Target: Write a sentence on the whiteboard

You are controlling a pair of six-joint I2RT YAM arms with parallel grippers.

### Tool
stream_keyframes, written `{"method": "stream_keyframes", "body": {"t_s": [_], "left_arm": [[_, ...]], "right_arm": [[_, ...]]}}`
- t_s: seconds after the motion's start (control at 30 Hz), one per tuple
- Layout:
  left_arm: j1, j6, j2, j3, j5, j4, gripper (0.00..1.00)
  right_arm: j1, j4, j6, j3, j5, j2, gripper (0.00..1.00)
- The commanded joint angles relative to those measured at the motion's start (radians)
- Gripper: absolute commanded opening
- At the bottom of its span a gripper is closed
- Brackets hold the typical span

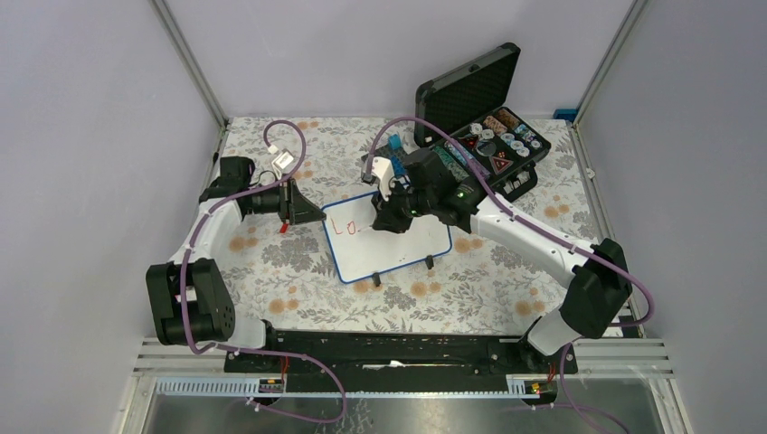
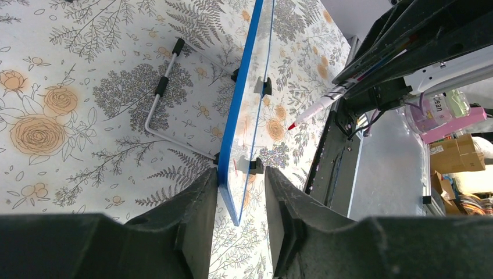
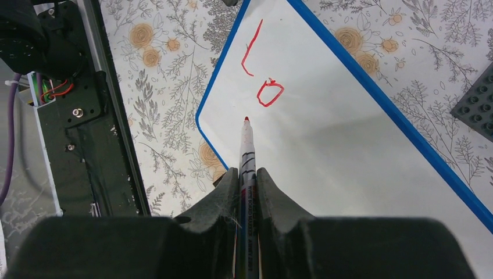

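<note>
The whiteboard (image 1: 398, 249), white with a blue frame, stands propped up on the flowered table. Red letters "Lo" (image 1: 345, 226) stand near its left end; they also show in the right wrist view (image 3: 263, 72). My right gripper (image 3: 248, 171) is shut on a red whiteboard marker (image 3: 247, 154), whose tip is just right of the "o", at or just above the board (image 3: 337, 133). My left gripper (image 2: 241, 171) is open and straddles the board's left corner (image 2: 232, 145); one finger (image 2: 200, 197) lies against the blue frame, and the other stands apart. The marker (image 2: 320, 106) also shows there.
An open black case (image 1: 488, 136) with small parts stands at the back right. A grey studded baseplate (image 3: 477, 104) lies beside the board. A bent wire stand (image 2: 160, 99) holds up the board from behind. The black base rail (image 1: 398, 348) runs along the near edge.
</note>
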Motion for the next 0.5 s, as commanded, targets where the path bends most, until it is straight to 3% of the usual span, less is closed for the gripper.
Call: {"method": "stream_keyframes", "body": {"t_s": [0.0, 0.2, 0.47], "left_arm": [[-0.009, 0.030, 0.007, 0.004, 0.012, 0.020, 0.34], [-0.017, 0.032, 0.009, 0.002, 0.008, 0.019, 0.31], [-0.034, 0.031, 0.018, 0.009, 0.003, 0.019, 0.30]], "right_arm": [[-0.019, 0.031, 0.000, -0.007, -0.072, -0.028, 0.00], [-0.030, 0.076, 0.059, -0.033, -0.082, -0.051, 0.00], [-0.031, 0.105, 0.015, -0.047, -0.095, -0.044, 0.00]]}}
